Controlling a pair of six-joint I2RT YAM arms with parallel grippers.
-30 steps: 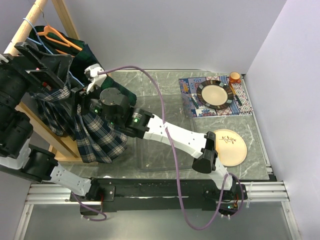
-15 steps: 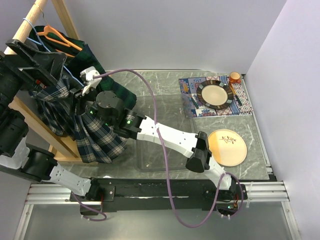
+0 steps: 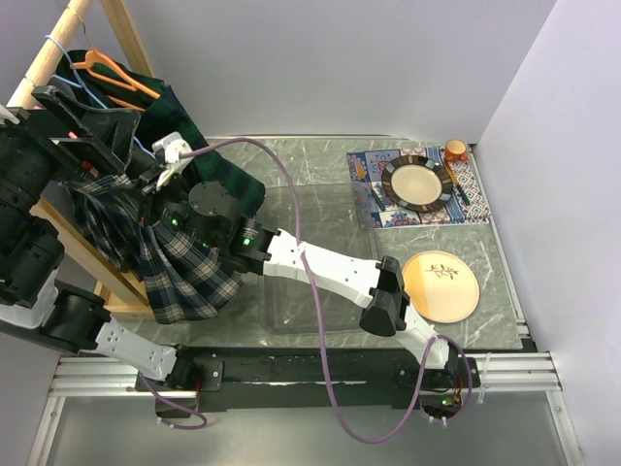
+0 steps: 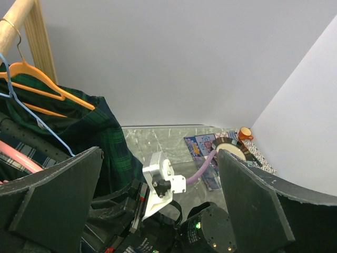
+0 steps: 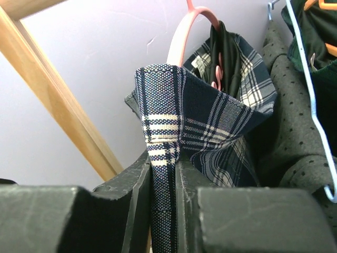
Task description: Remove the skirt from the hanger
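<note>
Two fingers of the right gripper (image 5: 164, 211) are pressed together on a fold of the skirt (image 5: 174, 137), the navy cloth with white checks pinched in the narrow gap between them. From the right wrist view the fold rises straight up out of the grip and spreads into a peak, and behind it the waistband hangs on a pink hanger (image 5: 181, 37) whose hook curves up at the top. A wooden rail (image 5: 58, 105) slants across at the left, and a dotted dark garment (image 5: 295, 132) on a blue wire hanger (image 5: 310, 100) hangs just beside the skirt on the right.

From above, the right arm stretches from its base across the table (image 3: 320, 165) to the rack on the left, where its gripper (image 3: 146, 199) meets the skirt (image 3: 184, 272) near its upper edge; the rest of the skirt drapes down below the grip toward the near side of the rack.

Left gripper (image 4: 158, 211) is spread wide and holds nothing; its two broad dark fingers (image 4: 52, 200) frame the wrist view, raised above the rack. Between them lie the right arm's white wrist camera and purple cable, and to the left an orange hanger (image 4: 42, 84) carries a dark green plaid garment (image 4: 100, 132).
</note>
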